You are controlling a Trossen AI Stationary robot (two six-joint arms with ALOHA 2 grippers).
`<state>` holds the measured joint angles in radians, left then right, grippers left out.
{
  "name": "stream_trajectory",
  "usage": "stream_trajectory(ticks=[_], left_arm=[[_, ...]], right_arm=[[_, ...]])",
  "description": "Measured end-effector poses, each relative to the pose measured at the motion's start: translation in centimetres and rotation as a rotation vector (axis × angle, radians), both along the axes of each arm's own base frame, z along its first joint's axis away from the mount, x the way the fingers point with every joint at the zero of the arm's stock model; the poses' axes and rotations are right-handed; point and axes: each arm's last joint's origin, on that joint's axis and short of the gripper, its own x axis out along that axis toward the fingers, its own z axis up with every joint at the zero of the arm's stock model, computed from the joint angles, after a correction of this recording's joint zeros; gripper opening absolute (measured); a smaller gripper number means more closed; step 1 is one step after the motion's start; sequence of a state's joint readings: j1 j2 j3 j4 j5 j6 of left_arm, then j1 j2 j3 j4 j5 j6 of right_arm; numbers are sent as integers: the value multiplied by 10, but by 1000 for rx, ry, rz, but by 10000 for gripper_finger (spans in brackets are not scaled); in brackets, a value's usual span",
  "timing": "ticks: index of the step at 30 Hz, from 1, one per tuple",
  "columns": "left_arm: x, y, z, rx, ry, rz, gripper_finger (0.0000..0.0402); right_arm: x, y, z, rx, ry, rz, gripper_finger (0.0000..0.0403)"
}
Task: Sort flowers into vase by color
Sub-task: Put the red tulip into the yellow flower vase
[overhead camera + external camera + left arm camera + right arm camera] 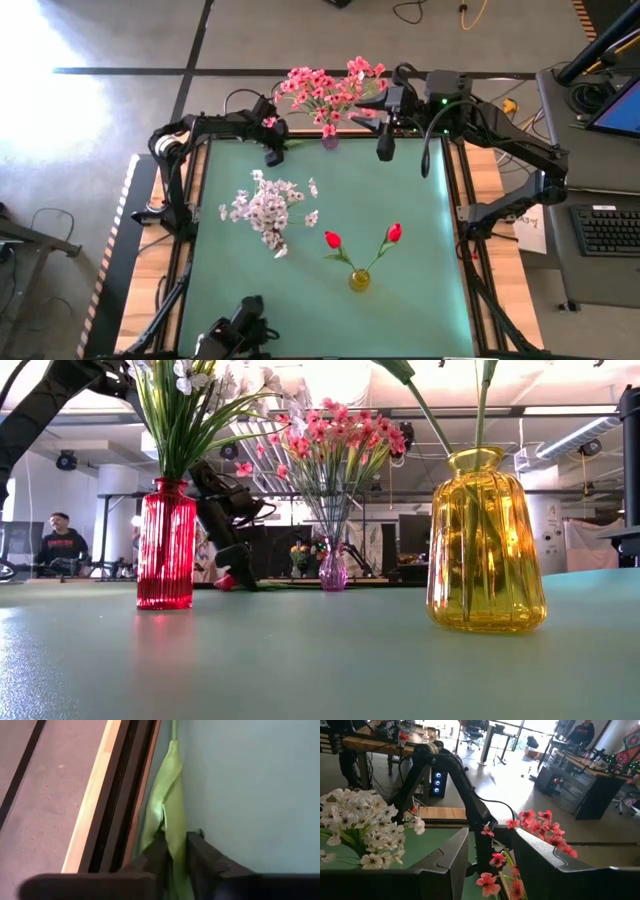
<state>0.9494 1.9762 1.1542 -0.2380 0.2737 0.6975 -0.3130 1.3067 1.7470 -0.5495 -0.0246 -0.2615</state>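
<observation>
- Left gripper (172, 857): down at the far left edge of the green table (420, 290), just beside the black frame rail (117, 795). In the left wrist view its two dark fingers (202, 857) are pinched onto the green stem and leaf (167, 805) of a flower lying along the table edge; only the leaf's width separates them.
- A pink blossom (269, 122) shows right by this gripper in the high view.
- Right gripper (385, 140): held above the far edge of the table, near the pink flowers (325, 88). In the right wrist view its jaws stand partly apart with a few pink blossoms (497, 860) showing between them; whether they touch any stem I cannot tell.
- The pink flowers stand in a small purple vase (333, 572) at the far middle.
- The white flowers (268, 208) stand in a red vase (165, 545), left of centre.
- Two red buds (332, 240) stand in the yellow vase (485, 545), nearer the front.
</observation>
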Motion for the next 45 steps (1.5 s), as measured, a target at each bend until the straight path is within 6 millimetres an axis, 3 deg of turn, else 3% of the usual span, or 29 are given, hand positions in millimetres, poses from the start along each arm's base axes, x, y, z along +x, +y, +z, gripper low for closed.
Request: stream_trajectory(ticks=[4,11,21,26,38,45], left_arm=[[-4,-1,3,-8,24,0,7],[-20,-14,26,-8,174,12,1],[-38,-34,76,-2,166,41,0],[-52,-51,107,2,179,134,0],[-73,-106,162,10,152,126,0],[-80,-143,190,132,152,124,0]], right_arm=[[0,0,-1,10,10,-1,146],[2,-1,-4,15,27,-1,146],[8,-3,-9,19,45,-1,146],[9,-3,-9,19,45,0,146],[11,-3,-11,35,47,-4,146],[15,-5,-12,41,40,-5,146]])
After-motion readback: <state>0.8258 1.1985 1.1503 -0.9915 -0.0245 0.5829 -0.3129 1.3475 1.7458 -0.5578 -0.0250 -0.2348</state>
